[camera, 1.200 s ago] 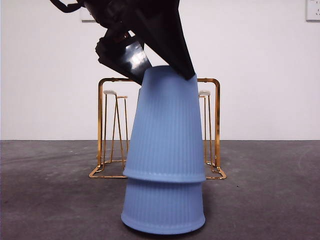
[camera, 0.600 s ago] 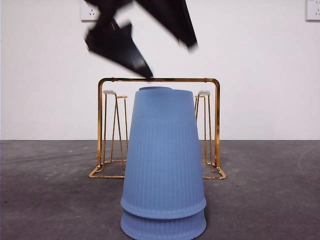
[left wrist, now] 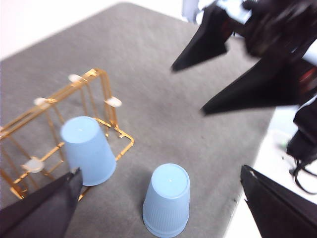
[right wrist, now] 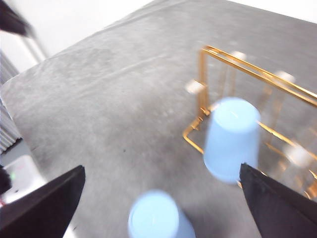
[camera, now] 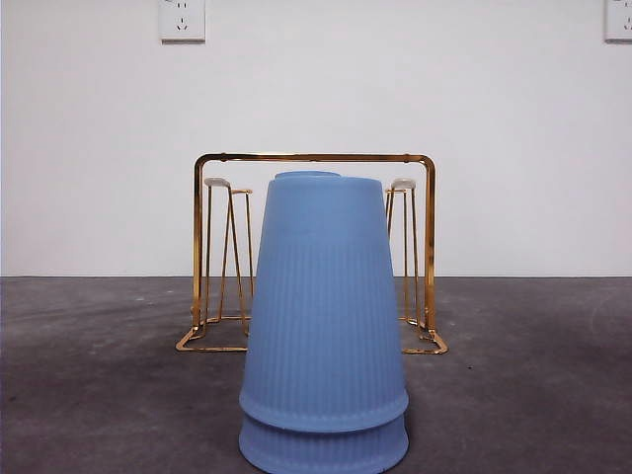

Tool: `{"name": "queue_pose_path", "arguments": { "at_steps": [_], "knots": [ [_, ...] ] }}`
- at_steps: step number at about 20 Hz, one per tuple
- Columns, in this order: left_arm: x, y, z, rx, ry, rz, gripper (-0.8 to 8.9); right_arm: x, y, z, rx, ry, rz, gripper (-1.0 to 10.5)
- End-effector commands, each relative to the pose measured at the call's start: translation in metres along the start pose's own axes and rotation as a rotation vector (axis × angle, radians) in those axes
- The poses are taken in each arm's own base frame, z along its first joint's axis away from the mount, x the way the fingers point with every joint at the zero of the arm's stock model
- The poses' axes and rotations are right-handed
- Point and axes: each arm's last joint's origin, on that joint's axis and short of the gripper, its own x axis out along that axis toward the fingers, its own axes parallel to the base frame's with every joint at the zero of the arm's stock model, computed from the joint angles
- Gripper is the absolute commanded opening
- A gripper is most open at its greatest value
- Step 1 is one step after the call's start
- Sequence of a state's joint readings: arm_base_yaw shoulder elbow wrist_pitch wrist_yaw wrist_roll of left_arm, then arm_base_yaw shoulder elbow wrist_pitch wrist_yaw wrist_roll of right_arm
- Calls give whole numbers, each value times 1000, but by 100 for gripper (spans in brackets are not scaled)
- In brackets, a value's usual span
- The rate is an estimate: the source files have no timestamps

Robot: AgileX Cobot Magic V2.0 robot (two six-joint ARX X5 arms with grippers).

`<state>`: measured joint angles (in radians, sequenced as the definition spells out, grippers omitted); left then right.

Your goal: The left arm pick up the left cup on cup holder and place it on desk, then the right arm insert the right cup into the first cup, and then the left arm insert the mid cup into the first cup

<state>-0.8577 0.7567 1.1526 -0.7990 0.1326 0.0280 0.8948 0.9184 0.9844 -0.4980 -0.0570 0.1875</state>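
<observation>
While both my claws hang open and empty above the table [camera: 99, 395], the stack of 2 blue cups [camera: 324, 336] stands upside down at the lower center of the front view. Behind it, 1 blue cup [left wrist: 88, 150] sits on the gold cup holder [camera: 202, 247], middle position.

My left claw [left wrist: 158, 208] and right claw [right wrist: 158, 208] grip nothing.

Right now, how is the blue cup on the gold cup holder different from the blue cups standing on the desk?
The cup on the cup holder is a single cup sitting over the gold wire rack; the stack on the desk is two cups nested, with two rims showing in the front view, and stands free on the grey desk. In the front view the stack hides almost all of the holder's cup. Both are light blue and upside down.
</observation>
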Motion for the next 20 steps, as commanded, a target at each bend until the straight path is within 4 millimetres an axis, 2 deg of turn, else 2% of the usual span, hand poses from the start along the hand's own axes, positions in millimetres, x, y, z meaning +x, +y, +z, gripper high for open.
{"name": "queue_pose_path", "arguments": {
  "at_steps": [1, 3, 8, 9, 15, 20],
  "knots": [
    [-18, -3, 1, -55, -48, 1, 501, 27, -2, 13, -57, 21, -8, 495],
    [-31, -4, -2, -74, -81, 0, 501, 52, -8, 23, -91, 55, -34, 495],
    [-45, -6, -5, -90, -122, -2, 501, 93, -26, 34, -100, 112, -87, 495],
    [-48, -7, -7, -90, -122, -2, 501, 107, -33, 34, -87, 124, -80, 495],
    [-51, -7, -14, -104, -72, 14, 501, 158, -69, 17, -30, 190, -107, 495],
    [-51, -7, -13, -114, -75, 13, 501, 186, -81, 2, -16, 229, -120, 495]
  ]
}}
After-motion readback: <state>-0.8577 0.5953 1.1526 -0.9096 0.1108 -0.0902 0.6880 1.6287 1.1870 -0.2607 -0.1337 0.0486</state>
